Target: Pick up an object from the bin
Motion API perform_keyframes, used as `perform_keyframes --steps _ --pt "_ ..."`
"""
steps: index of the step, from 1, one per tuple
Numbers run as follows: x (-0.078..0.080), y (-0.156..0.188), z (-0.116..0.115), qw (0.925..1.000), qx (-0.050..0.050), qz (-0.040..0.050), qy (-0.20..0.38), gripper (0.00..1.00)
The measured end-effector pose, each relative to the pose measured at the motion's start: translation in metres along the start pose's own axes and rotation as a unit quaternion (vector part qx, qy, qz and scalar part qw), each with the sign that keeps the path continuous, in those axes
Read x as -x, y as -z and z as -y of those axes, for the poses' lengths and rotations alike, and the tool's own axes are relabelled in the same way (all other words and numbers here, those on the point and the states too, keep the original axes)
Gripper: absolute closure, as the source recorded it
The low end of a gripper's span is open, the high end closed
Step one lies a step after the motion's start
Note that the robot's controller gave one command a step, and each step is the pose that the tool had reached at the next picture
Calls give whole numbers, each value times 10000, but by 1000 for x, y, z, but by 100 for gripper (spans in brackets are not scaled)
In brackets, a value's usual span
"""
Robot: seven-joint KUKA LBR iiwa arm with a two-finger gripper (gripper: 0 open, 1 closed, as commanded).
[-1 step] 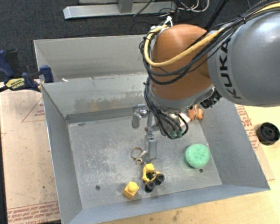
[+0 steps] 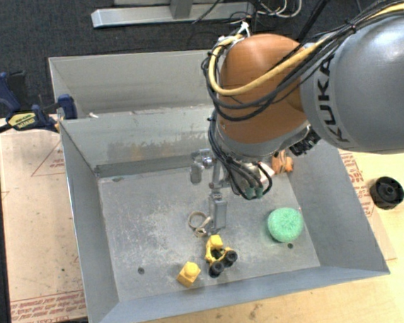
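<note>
1. The arm (image 2: 366,92) is reaching in from the right. Its orange cover (image 2: 259,88) and its looped cables (image 2: 246,178) are hanging over the back half of the grey bin (image 2: 87,225).
2. The gripper (image 2: 217,218) is pointing down toward the middle of the bin floor, with its tip sitting low, close to the metal.
3. A small pale ring (image 2: 200,223) is lying flat on the floor just beside that tip, on its left in the camera view. The two look to be touching, and of all the loose things the ring is lying nearest the gripper.
4. From where I am standing I cannot tell how far the gripper is open, or whether it is holding anything.
5. A yellow-and-black toy car (image 2: 218,254) is sitting just in front of the gripper, toward the near wall, apart from the ring.
6. A small yellow block (image 2: 189,273) is resting beside the toy car, on its left and close to the near wall.
7. A green ball (image 2: 285,224) is sitting on the right side of the floor, under the arm and well apart from the ring.
</note>
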State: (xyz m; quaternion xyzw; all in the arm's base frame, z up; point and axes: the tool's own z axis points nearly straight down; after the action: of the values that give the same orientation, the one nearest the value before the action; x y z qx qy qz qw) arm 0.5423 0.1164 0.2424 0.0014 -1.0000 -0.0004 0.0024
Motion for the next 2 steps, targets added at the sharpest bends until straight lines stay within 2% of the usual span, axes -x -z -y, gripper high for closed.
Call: perform_keyframes --steps 1,2 --pt "-22 30 -7 9996 -9 -2 290 0" --pt "-33 -1 -5 9992 9 71 401 0"
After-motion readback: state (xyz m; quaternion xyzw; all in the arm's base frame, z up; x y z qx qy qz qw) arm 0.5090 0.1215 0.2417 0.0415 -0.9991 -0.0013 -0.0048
